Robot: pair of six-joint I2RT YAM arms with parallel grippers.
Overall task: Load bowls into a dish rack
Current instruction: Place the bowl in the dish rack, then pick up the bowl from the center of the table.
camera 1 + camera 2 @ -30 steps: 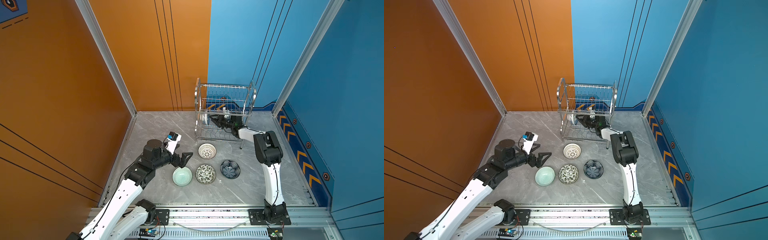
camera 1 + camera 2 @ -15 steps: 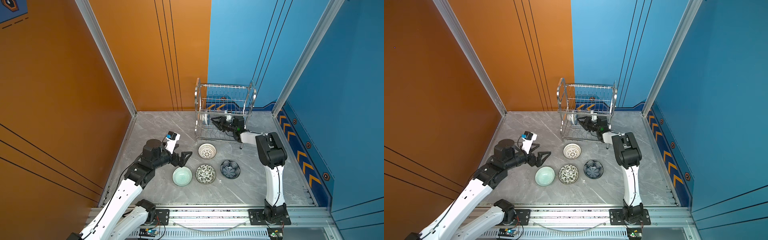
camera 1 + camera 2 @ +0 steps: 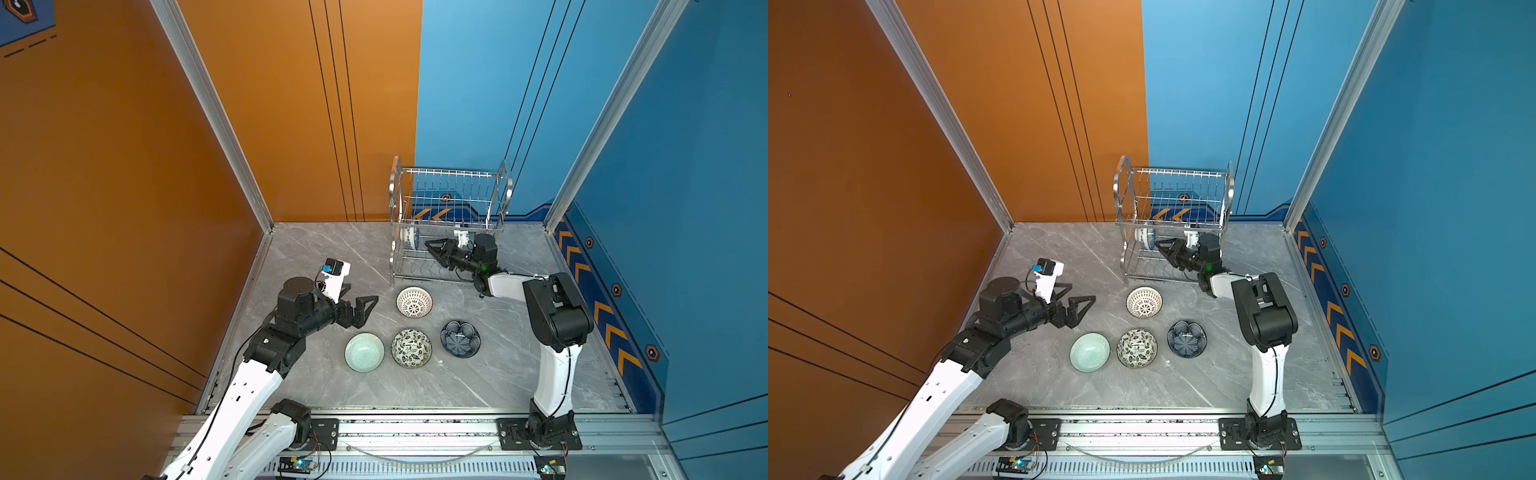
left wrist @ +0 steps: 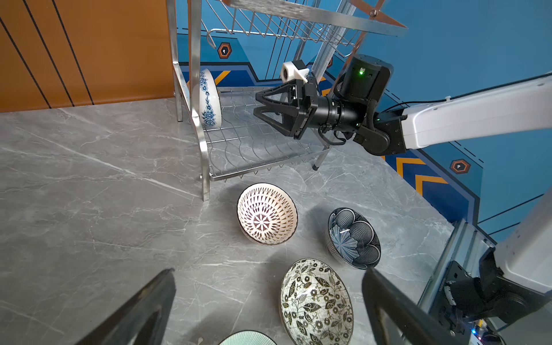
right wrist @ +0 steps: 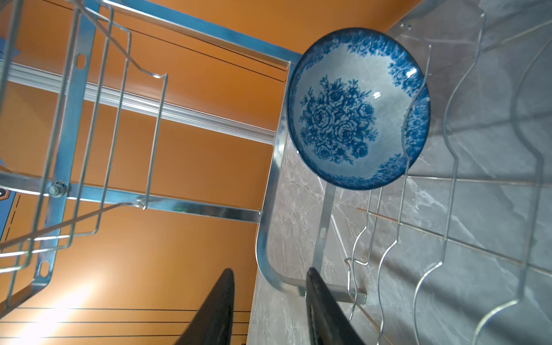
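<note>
The steel dish rack [image 3: 449,195] [image 3: 1173,195] stands at the back. A blue-floral bowl [image 3: 409,239] [image 4: 210,101] [image 5: 355,110] stands on edge at the left end of its lower shelf. My right gripper [image 3: 430,246] [image 3: 1159,246] [image 4: 256,105] [image 5: 268,270] hovers over that shelf, pointing at the bowl but apart from it, open and empty. On the table sit the lattice bowl [image 3: 414,302] [image 4: 266,213], mint bowl [image 3: 364,352], leaf bowl [image 3: 411,348] [image 4: 316,301] and navy bowl [image 3: 460,338] [image 4: 354,237]. My left gripper [image 3: 361,293] [image 3: 1081,291] [image 4: 268,270] hangs wide open left of them.
The grey marble table [image 3: 316,257] is walled by orange panels on the left and blue panels at the back and right. The rack's upper shelf [image 4: 286,27] hangs just above my right gripper. A rail [image 3: 415,428] runs along the near edge.
My right arm's elbow has shifted toward the near right while its gripper stays over the rack's lower shelf. The left arm has barely moved. No bowl has moved.
</note>
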